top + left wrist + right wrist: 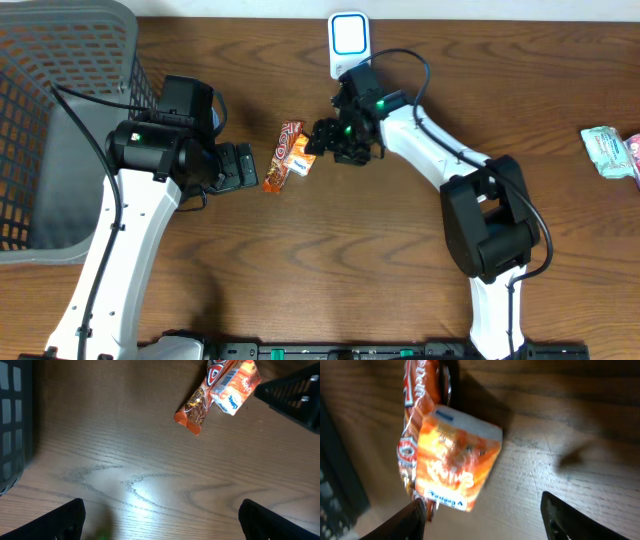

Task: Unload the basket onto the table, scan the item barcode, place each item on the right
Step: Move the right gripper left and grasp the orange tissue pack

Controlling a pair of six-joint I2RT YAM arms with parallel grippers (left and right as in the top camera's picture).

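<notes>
Leftward, leave the left hand (238, 166) released and idle. At mid counter (380, 270), pinch only the orange carton (455, 465) lying against the snack bar (420, 390). Square the right hand (482, 517), spread near it and grasping nothing yet, across the flat sides before lifting toward the white scanner (348, 38).

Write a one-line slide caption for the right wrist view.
Right hand open near an orange box touching a snack wrapper on the wooden table.

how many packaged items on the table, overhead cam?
3 clearly. A snack bar lies mid-table, with an orange carton against it. A teal pack is at the right edge. A fourth item may be cut off by the frame beside it.
</notes>
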